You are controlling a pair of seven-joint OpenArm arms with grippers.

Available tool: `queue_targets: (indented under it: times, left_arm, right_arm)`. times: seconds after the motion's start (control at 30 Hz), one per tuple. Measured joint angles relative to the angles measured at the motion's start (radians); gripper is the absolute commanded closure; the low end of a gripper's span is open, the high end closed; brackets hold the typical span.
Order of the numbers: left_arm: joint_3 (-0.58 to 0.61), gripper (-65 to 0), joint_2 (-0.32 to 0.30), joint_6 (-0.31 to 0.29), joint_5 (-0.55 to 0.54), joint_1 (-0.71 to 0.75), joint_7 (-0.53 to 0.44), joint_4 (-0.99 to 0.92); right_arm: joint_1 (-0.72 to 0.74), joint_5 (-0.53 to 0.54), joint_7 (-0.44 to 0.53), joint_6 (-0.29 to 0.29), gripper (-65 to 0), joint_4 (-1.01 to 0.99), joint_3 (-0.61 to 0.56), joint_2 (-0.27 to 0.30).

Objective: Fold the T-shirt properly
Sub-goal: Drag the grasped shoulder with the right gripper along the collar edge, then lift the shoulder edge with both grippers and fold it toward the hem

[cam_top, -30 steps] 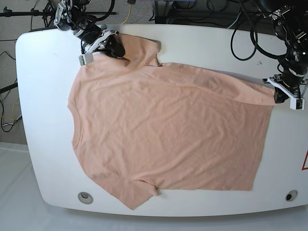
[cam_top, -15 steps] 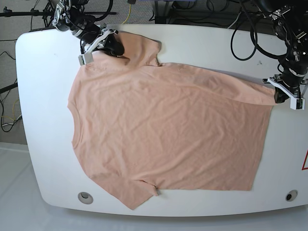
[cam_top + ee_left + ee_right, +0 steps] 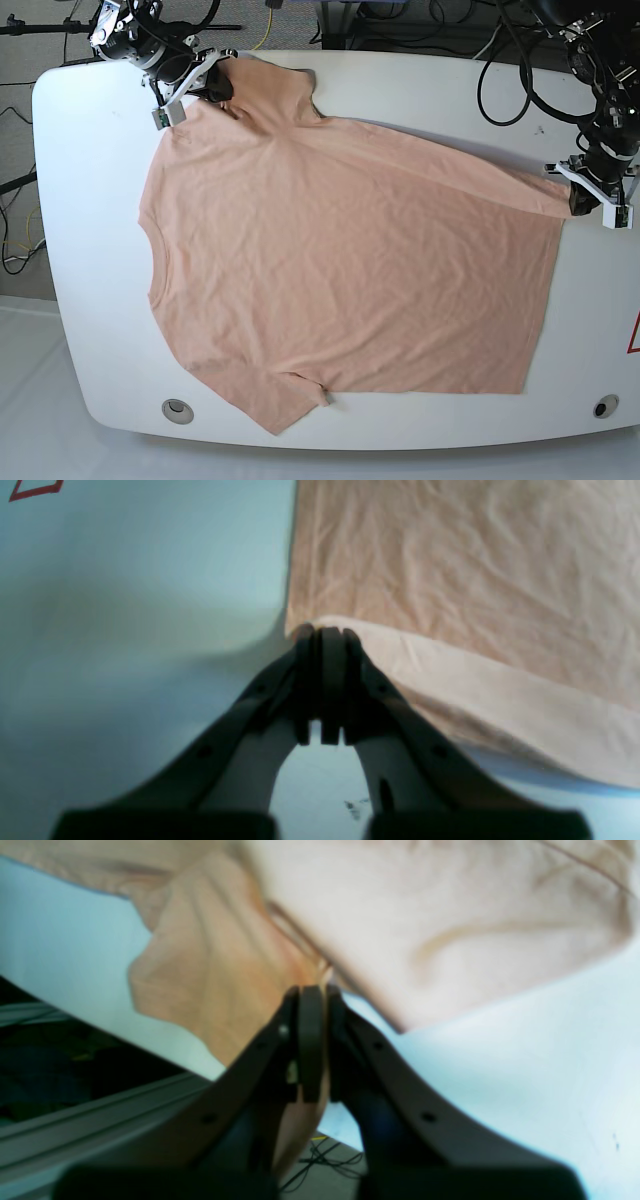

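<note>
The peach T-shirt (image 3: 340, 260) lies spread across the white table (image 3: 90, 200), collar at the left, hem at the right. My right gripper (image 3: 205, 85) at the far left is shut on the shirt at its far shoulder by the sleeve (image 3: 275, 90); the right wrist view shows its jaws (image 3: 312, 992) closed on the cloth (image 3: 225, 970). My left gripper (image 3: 575, 195) at the right is shut on the far hem corner; the left wrist view shows its jaws (image 3: 322, 632) pinching the folded cloth edge (image 3: 450, 665).
Cables and dark gear lie behind the table's far edge (image 3: 420, 25). Round fittings sit at the near left (image 3: 177, 409) and near right (image 3: 603, 407). A red mark (image 3: 634, 335) is at the right edge. The near sleeve (image 3: 280, 400) reaches the front edge.
My right gripper has moved up and left toward the far table edge, pulling the shoulder and far sleeve with it and stretching the far side. The left gripper has stayed still.
</note>
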Motion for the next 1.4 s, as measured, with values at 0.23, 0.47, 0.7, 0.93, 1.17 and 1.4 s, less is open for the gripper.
queue_targets:
  times: [0.23, 0.47, 0.7, 0.93, 1.17, 1.4]
  left_arm:
    - [0.000, 0.0, 0.000, 0.000, 0.000, 0.001, 0.000, 0.000]
    - [0.000, 0.0, 0.000, 0.000, 0.000, 0.002, 0.000, 0.000]
    - [0.000, 0.0, 0.000, 0.000, 0.000, 0.003, 0.000, 0.000]
    - [0.000, 0.0, 0.000, 0.000, 0.000, 0.003, 0.000, 0.000]
    - [0.003, 0.0, 0.000, 0.000, 0.000, -0.003, -0.001, 0.000]
    - [0.042, 0.0, 0.003, 0.000, -0.005, -0.016, -0.001, -0.022]
  right_arm:
    - [-0.006, 0.002, -0.001, 0.000, 0.0, 0.069, 0.000, 0.000]
    - [0.037, -0.002, -0.023, 0.000, 0.0, 0.082, -0.008, 0.000]
    - [0.100, 0.002, -0.016, 0.000, 0.0, 0.084, -0.011, -0.001]
    - [0.160, 0.001, -0.017, 0.000, 0.0, 0.084, -0.011, 0.000]
    - [0.233, 0.001, -0.017, 0.000, 0.0, 0.084, -0.011, -0.001]
    - [0.311, -0.003, -0.020, 0.000, 0.0, 0.083, -0.010, -0.001]
